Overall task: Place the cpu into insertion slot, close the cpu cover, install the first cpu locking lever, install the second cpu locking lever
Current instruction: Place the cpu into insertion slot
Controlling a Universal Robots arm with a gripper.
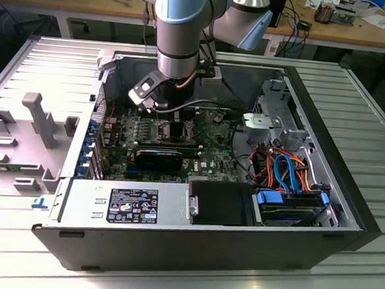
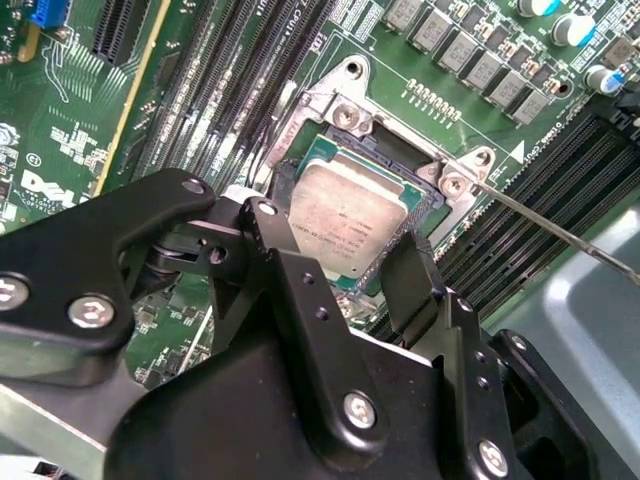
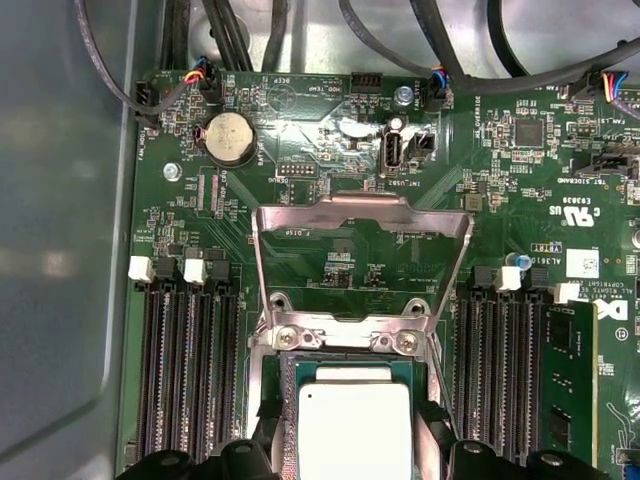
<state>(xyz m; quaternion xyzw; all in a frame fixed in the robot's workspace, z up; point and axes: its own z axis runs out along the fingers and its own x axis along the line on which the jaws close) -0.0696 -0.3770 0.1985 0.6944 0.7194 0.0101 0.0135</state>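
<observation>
The cpu (image 2: 350, 212), a flat square chip with a dull silver top, sits between the two black fingers (image 2: 272, 235) of my gripper (image 2: 345, 248). The gripper is still part open around its edges. The chip is right at the insertion slot (image 2: 335, 108), inside its silvery frame; whether it is fully seated I cannot tell. In the first wrist view the cpu (image 3: 355, 430) lies just below the slot's hinge bar (image 3: 340, 338). The cpu cover (image 3: 360, 212) stands swung open behind it. A thin locking lever (image 2: 560, 235) sticks out free beside the socket. In the exterior view the gripper (image 1: 174, 125) reaches down into the computer case.
Long black memory slots (image 3: 190, 370) flank the socket on both sides, one holding a green module (image 3: 562, 385). A coin battery (image 3: 229, 137) and black cables (image 3: 450, 60) lie beyond the cover. The case walls (image 1: 192, 240), drive bay (image 1: 287, 204) and power supply (image 1: 129, 206) surround the board.
</observation>
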